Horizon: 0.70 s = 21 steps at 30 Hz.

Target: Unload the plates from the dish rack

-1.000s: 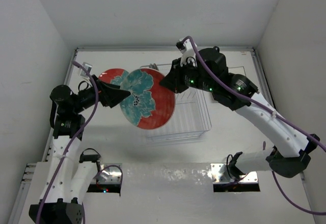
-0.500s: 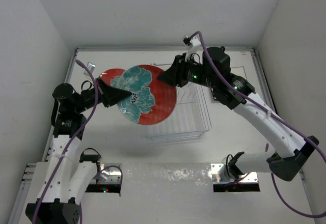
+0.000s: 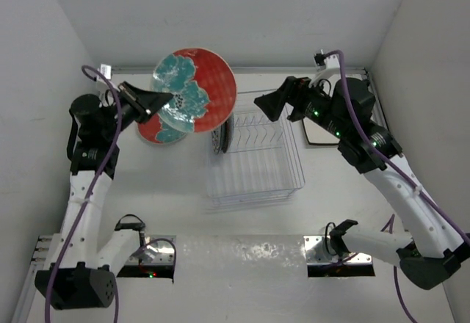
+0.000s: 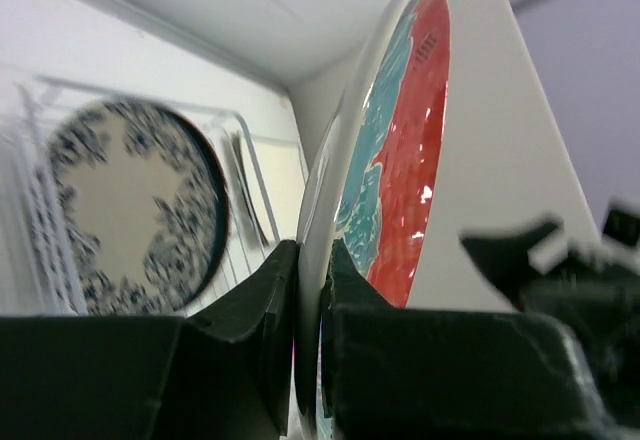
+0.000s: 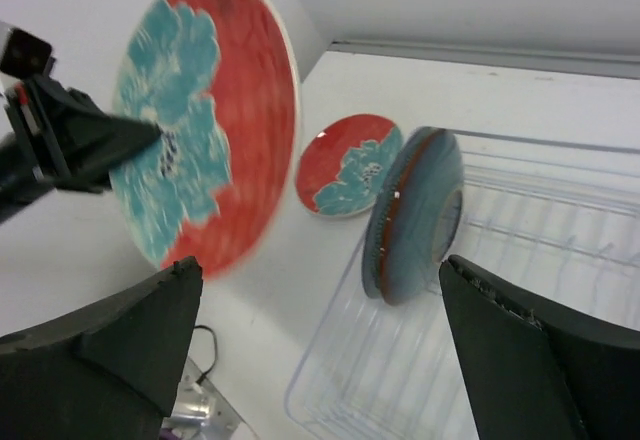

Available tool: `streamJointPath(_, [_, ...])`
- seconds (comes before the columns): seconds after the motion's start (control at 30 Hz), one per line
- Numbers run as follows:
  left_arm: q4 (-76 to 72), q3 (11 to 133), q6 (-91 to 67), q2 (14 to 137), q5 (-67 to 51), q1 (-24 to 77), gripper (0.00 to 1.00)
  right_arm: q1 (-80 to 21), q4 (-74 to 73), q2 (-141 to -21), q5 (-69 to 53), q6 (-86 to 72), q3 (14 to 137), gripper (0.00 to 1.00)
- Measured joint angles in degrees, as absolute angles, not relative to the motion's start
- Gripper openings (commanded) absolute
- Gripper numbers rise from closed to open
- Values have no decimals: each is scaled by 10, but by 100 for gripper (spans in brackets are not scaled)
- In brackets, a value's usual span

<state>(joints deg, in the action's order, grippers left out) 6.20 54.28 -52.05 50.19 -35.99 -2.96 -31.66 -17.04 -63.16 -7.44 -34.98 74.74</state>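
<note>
My left gripper (image 3: pixel 166 101) is shut on the rim of a large round red plate with teal blotches (image 3: pixel 197 86), held tilted in the air above the table's back left. In the left wrist view both jaws pinch the rim of that plate (image 4: pixel 400 140). A smaller red and teal plate (image 3: pixel 156 131) lies flat on the table below it. The see-through dish rack (image 3: pixel 268 180) stands mid-table, with a teal plate (image 5: pixel 410 215) and a white floral plate (image 4: pixel 130 210) upright at its back left end. My right gripper (image 3: pixel 266 104) hangs open above the rack's back edge, holding nothing.
A pale square dark-rimmed plate (image 3: pixel 316 136) lies on the table right of the rack, partly under the right arm. White walls close in the table at the back and on both sides. The arm bases sit at the near edge.
The right gripper let go of the big red plate, opened wide and pulled back to the right. The left gripper shut on the plate's rim and carried it up toward the back left.
</note>
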Motion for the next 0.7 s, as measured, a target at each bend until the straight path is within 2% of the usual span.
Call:
streamJointPath(0.13, [80,599,-538,567,-311,-78,0,-316,-214,-592,-37,-331,732,99])
streamJointPath(0.4, [82,589,-547,722,-202,-178,0,-316,-289,-529,1,-295,662,99])
streamJointPath(0.7, [76,542,-508,859,-168,-189,0,-316,-320,-490,1,-253,613,99])
